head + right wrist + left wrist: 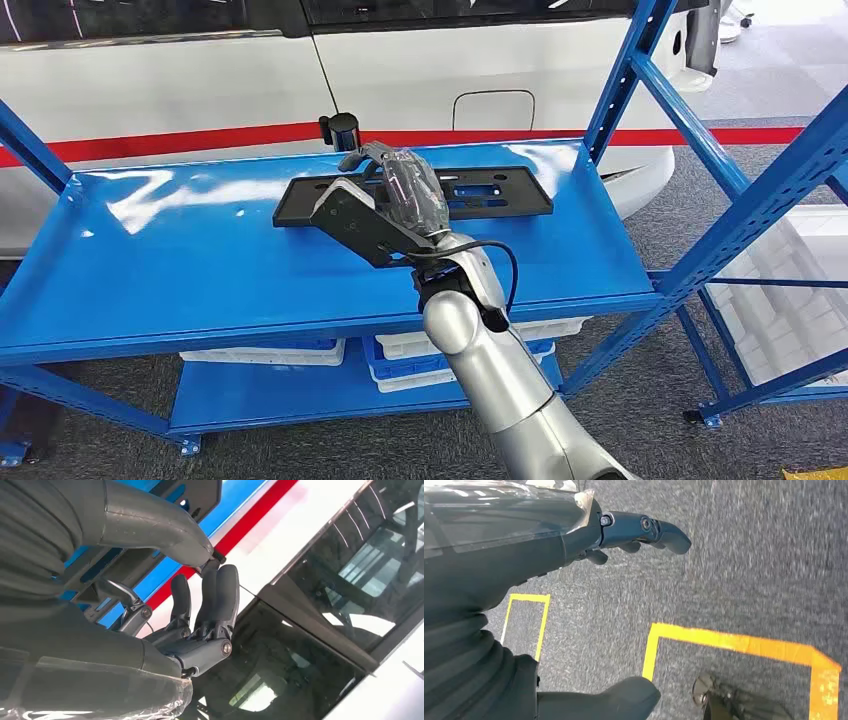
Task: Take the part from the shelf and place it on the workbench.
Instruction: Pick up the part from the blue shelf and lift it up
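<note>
Right hand (408,195) reaches over the blue shelf (200,260) in the head view, laid across the middle of a flat black part (480,192) that lies on the top deck, in front of a white vehicle (200,80) with a red stripe. Whether the fingers have closed on the plate cannot be told from here; the hand's wrapped back covers any contact. White bins (265,353) sit on the lower deck. Left hand (574,545), seen from its own wrist, hangs above grey carpet (749,555) marked with yellow tape (734,642), fingers extended and apart, holding nothing. From the right wrist, the right hand (200,615) shows its thumb (155,527) pressed toward dark fingers (220,600), with the slotted black part (130,565) running just behind the thumb against the shelf's blue; the fingertips and thumb tip are clear of it, with no pinch on its edge. By its look the part is a long, thin, rigid plate with cut-outs: probably light, stiff and smooth, prone to tilting if gripped far from its middle. A hold along the long edge near the centre, thumb under and fingers over, would likely carry it level.
</note>
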